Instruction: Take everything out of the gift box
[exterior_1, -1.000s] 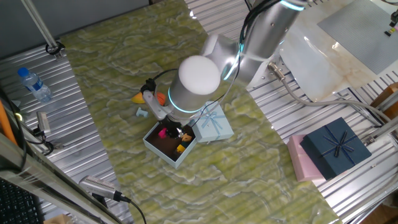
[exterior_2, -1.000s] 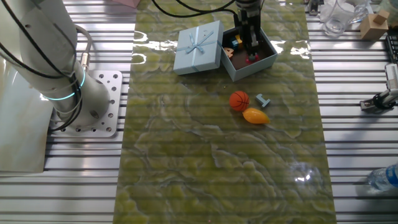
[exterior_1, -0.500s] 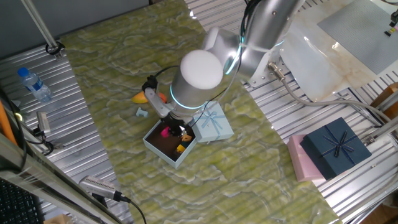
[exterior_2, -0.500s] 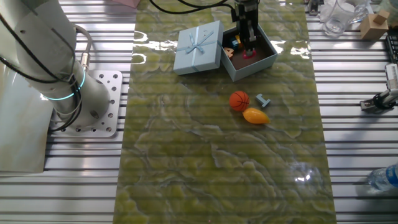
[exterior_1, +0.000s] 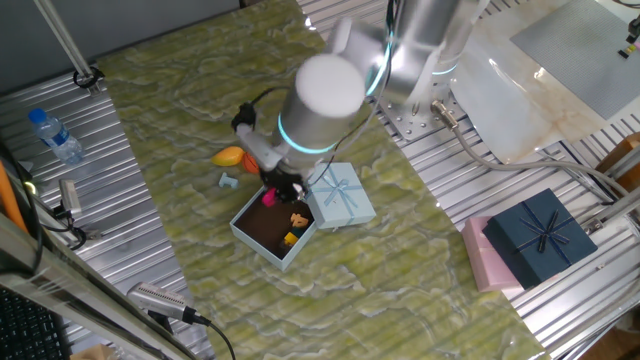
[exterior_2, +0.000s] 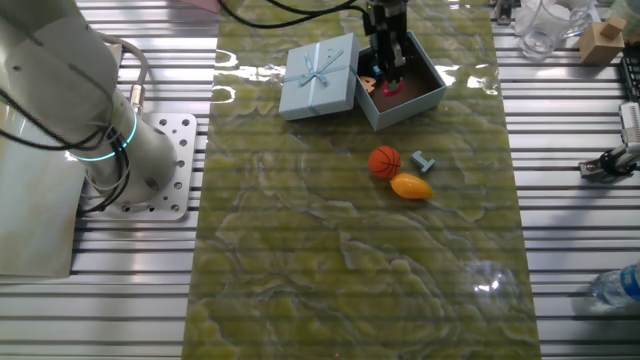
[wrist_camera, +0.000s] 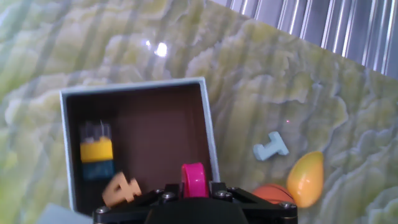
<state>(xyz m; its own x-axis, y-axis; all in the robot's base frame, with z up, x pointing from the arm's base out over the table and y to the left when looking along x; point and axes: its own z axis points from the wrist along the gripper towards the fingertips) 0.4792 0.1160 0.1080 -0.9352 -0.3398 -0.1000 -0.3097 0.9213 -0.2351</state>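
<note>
The gripper (exterior_2: 388, 78) has been rising out of the gift box (wrist_camera: 208, 140), its fingers pinching the magenta piece (wrist_camera: 193, 180). An orange number-shaped bit (wrist_camera: 121, 189) and a yellow-and-blue block (wrist_camera: 97, 151) are lying inside. Beyond, on the mat, are resting the pale-blue piece (wrist_camera: 270, 147), mango (wrist_camera: 305, 178) and basketball (exterior_2: 385, 161).

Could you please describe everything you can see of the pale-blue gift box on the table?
The gift box is small, square, seemingly cardboard: pale-blue outside, dark brown inside. It stands open and upright on the green marbled mat, its lid with ribbon bow lying right beside it. Inside remain a yellow-and-blue block and an orange piece. The end effector holds a magenta piece above it.
</note>
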